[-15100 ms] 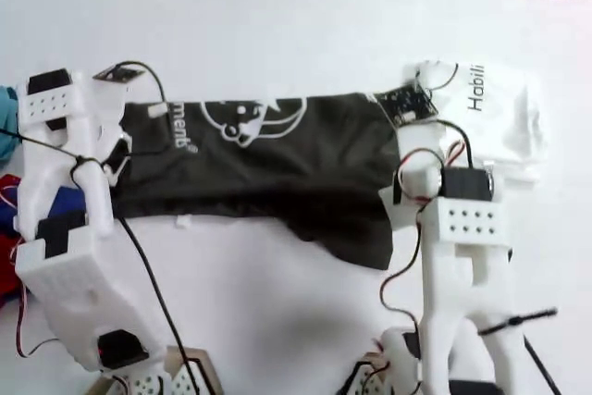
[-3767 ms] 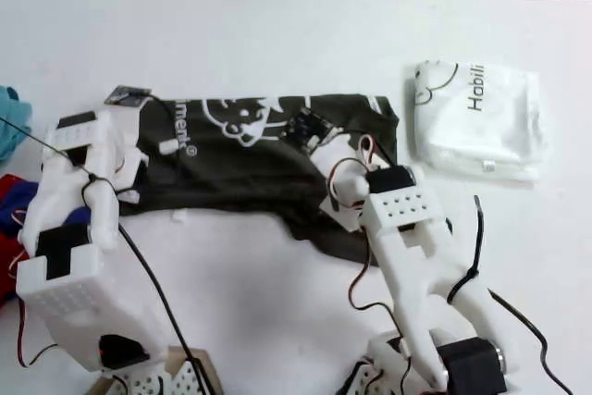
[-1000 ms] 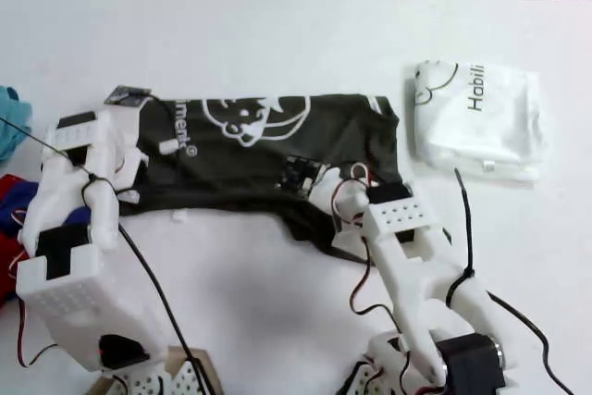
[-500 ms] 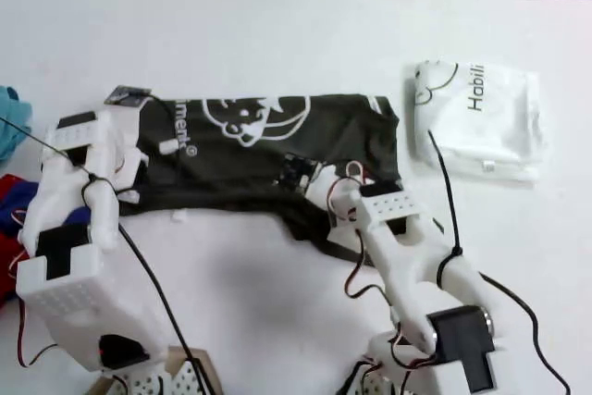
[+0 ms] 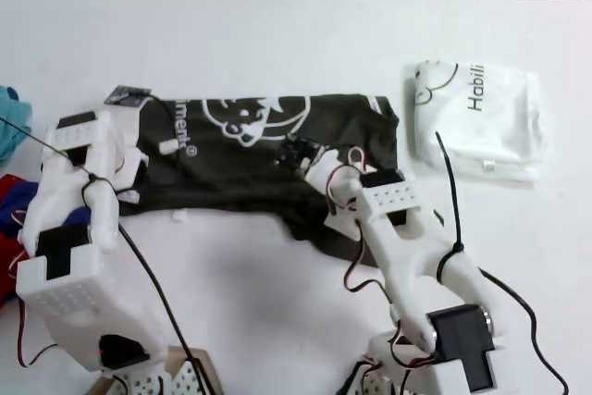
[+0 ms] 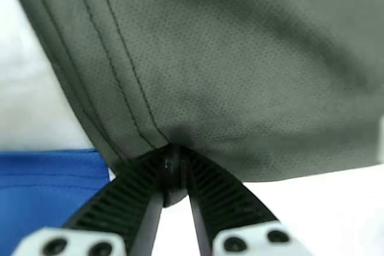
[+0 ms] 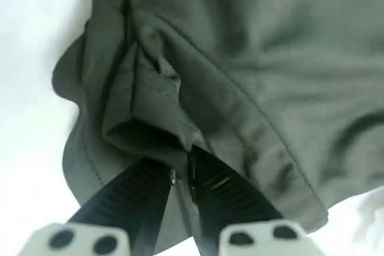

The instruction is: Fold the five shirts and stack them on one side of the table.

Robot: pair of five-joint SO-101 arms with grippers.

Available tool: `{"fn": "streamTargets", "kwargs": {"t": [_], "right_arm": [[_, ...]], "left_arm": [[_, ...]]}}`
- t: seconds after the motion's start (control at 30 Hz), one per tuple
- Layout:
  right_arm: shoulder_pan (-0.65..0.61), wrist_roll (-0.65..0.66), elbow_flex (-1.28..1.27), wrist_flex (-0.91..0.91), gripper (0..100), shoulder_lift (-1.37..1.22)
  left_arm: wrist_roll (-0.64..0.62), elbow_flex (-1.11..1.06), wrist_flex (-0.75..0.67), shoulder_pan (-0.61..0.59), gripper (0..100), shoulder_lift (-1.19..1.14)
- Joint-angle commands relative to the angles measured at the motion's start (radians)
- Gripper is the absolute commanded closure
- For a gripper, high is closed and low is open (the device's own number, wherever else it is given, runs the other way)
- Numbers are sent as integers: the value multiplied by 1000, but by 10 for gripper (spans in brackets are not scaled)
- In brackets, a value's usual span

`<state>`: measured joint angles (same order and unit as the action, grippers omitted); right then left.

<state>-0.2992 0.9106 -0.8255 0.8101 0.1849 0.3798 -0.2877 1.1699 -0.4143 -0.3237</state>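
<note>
Pinching so little cloth is the chief worry. The left gripper (image 6: 173, 171) is closed on the stitched hem at one end of the dark grey shirt (image 5: 240, 150). The right gripper (image 7: 180, 175) is clamped on a bunched wad of the same shirt near its lower edge, toward the other end. The shirt lies stretched across the middle of the white surface (image 5: 277, 34), print facing up, with a loose lobe sagging out below the right gripper. If the arms draw apart or lift unevenly, the thin hem could slide out of the left gripper and that end would drop. The right gripper seems to hold several layers at once, so any fold carried from there would likely come out crooked or trap a crease. The blue shirt (image 6: 42, 178) sits just beside the left gripper and could be dragged along. A sweep toward the folded white shirt (image 5: 476, 117), which is near the dark shirt's far end, might nudge that finished piece out of shape.
</note>
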Motion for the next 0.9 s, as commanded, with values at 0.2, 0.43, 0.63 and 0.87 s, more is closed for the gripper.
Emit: {"fn": "streamTargets", "kwargs": {"t": [0.2, 0.43, 0.63, 0.87], "right_arm": [[-16, -8, 31, 153, 979, 217], [-122, -77, 11, 191, 979, 216], [-151, -78, -21, 189, 979, 216], [-150, -78, -124, 124, 974, 214]], "left_arm": [[9, -1, -35, 2, 975, -9], [9, -1, -35, 2, 975, -9], [9, -1, -35, 2, 975, -9], [9, -1, -35, 2, 975, -9]]}}
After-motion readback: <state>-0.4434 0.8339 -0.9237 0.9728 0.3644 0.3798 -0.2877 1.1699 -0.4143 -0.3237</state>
